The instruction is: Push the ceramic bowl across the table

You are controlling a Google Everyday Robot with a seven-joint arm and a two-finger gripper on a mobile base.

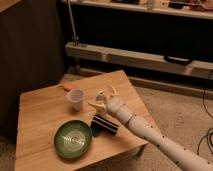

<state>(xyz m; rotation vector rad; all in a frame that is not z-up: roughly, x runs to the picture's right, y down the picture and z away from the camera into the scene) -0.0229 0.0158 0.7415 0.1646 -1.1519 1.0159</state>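
Note:
The ceramic bowl (73, 139), wide, shallow and glossy green with a paler centre, sits near the front edge of the low light-wood table (40, 110). My gripper (103, 98), on a white arm coming in from the lower right, hovers over the middle of the table. It is behind and to the right of the bowl and just right of the cup. Its yellowish fingers (112, 91) are spread apart and hold nothing. The gripper does not touch the bowl.
A small translucent plastic cup (76, 99) stands behind the bowl. A dark, white-striped object (105, 125) lies right beside the bowl, under my wrist. A small orange item (65, 87) lies near the far edge. Low shelving (130, 57) runs behind the table.

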